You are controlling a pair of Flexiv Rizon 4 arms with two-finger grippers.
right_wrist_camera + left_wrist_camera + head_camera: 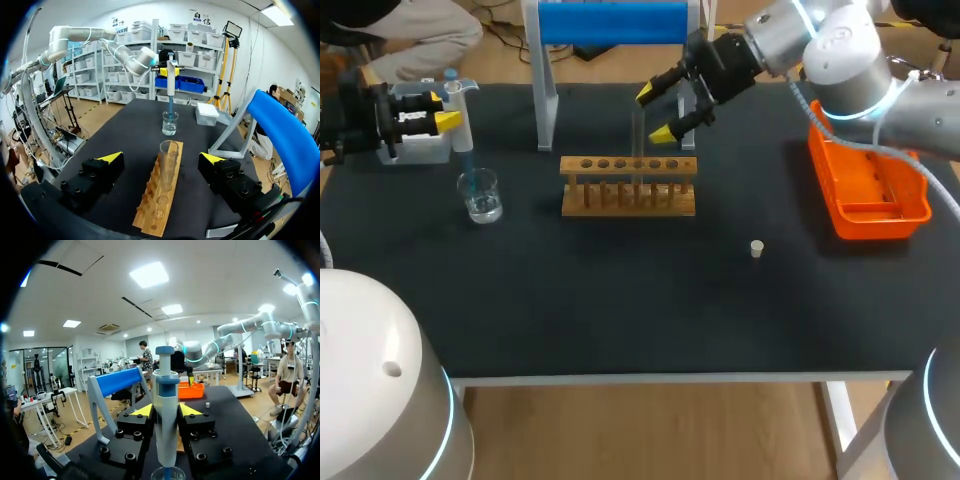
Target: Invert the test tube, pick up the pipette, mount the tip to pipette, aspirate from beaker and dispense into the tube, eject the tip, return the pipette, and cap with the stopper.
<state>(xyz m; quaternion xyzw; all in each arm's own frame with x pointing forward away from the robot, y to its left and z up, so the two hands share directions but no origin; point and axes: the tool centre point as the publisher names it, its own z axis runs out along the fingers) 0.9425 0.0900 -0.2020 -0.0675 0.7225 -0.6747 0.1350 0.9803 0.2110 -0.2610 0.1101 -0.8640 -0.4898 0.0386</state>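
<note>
White rounded housing of the left arm is seen nearest the head camera, at the lower left corner. A matching housing of the right arm is cut off at the lower right. On the black table, nearest the front edge, a small white stopper is found standing alone, well apart from the rack.

The wooden test-tube rack is placed at mid-table. One glass test tube is stood upright in it, open mouth up. The right gripper is held level with the tube's upper part. Its fingers are spread wide, one to either side, neither touching the glass.

The left gripper is clamped on the pipette, fingers pressed to the barrel from both sides. The pipette is held upright over the glass beaker, which stands to the left of the rack. The mounted bluish tip is lowered into the beaker. Clear liquid is noted in the beaker's bottom; whether the tip reaches it cannot be told.

A white box is partly hidden behind the left gripper. A blue-topped stand is set at the table's back edge, behind the rack. An orange tray is placed at the right, beneath the right arm.
</note>
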